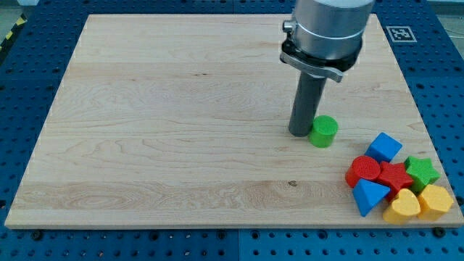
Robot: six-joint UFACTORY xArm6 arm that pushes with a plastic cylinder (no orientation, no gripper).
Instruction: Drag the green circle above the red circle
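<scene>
The green circle (323, 131) is a short green cylinder on the wooden board (181, 130), right of centre. My tip (299, 133) rests on the board just to the view's left of the green circle, touching or almost touching its side. The red circle (363, 171) lies lower and to the view's right, at the left end of a cluster of blocks. The green circle stands up and to the left of the red circle, with a gap between them.
The cluster at the board's lower right holds a blue cube (383, 147), a red star (395, 176), a green star (421, 171), a blue triangle (369, 196), a yellow heart (404, 206) and a yellow block (436, 201). The board's right edge is close.
</scene>
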